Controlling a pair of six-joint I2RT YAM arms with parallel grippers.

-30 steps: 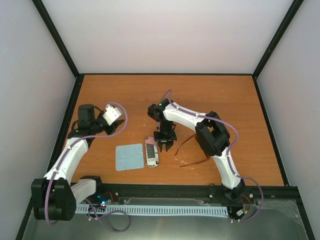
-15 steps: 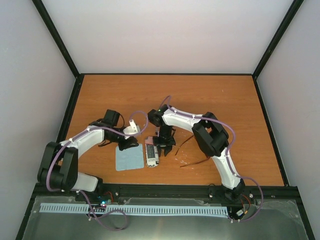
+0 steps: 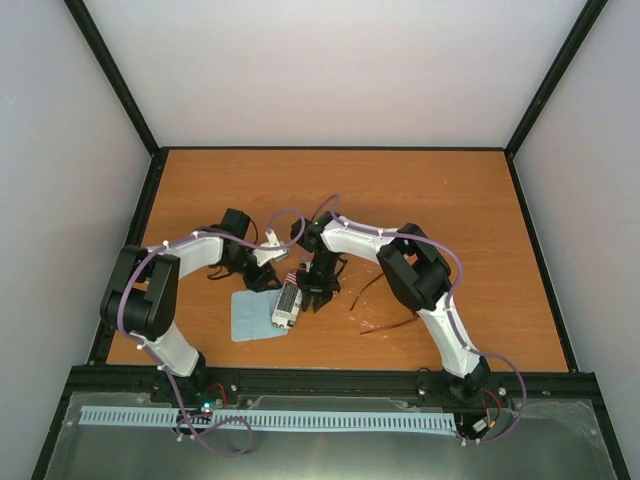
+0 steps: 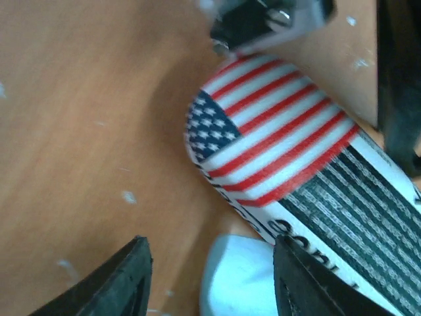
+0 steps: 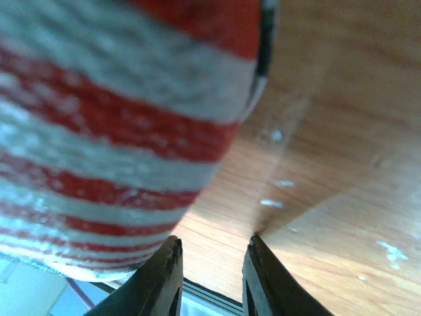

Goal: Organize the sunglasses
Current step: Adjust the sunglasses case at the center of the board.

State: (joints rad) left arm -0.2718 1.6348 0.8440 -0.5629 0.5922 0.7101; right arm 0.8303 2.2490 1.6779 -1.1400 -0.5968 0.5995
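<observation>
Left wrist camera is showing the left gripper point(image 4: 212, 263) spread, striped case point(image 4: 276, 151) just ahead; right gripper point(image 5: 212, 255) is hanging narrowly parted beside that case, gripping nothing.

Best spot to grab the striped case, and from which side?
Probably across its narrow width at mid-length, coming down from above. The case is oblong with rounded ends and lies slanted, near end on the blue cloth. Its long sides run straight at the middle, so turn the jaws to match the slant.
</observation>
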